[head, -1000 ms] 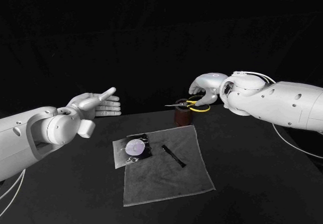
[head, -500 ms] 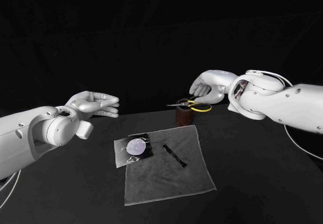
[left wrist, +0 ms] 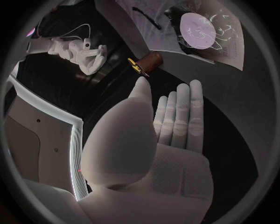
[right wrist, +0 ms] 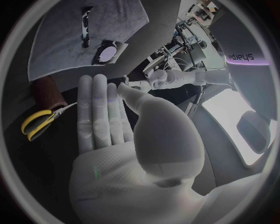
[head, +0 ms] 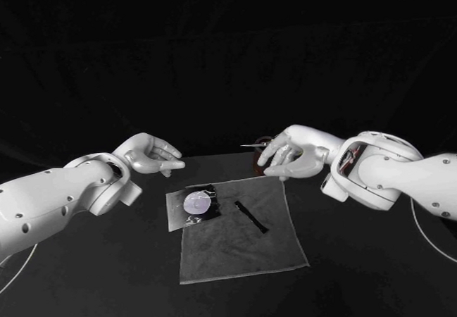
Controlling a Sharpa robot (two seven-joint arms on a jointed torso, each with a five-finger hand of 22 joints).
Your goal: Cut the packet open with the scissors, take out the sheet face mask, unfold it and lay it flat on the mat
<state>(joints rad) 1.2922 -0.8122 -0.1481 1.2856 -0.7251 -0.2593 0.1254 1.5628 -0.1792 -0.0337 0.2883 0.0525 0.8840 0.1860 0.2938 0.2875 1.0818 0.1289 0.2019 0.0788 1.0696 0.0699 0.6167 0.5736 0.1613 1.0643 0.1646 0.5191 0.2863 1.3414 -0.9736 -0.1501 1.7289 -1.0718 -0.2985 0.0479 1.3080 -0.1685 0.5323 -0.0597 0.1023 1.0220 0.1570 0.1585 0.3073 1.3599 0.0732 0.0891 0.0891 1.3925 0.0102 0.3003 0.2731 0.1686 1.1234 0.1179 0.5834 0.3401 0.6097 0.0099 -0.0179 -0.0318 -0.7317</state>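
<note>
We see both arms reaching in over the table (head: pixel 91 277), with the hands raised and facing each other across the far end of the mat (head: pixel 237 232). The left hand (head: pixel 147 153) holds nothing. Its own wrist view shows the fingers (left wrist: pixel 178 116) straight and side by side with the thumb standing apart, though from the head they look loosely bent. The right hand (head: pixel 294 153) is also bare, with flat fingers (right wrist: pixel 99 116) and the thumb off to one side. The packet (head: pixel 195 206) lies near the left hand, between the two hands and closer to the robot, half on the mat's far corner. It is clear with a pale round print, too small for us to read. A thin black stick-shaped packet lies on the mat beside it. The right wrist view adds what the head view hides behind the right hand: the yellow-handled scissors (right wrist: pixel 39 122) lie just beside its fingers, untouched, at the brown cup (right wrist: pixel 46 89).
</note>
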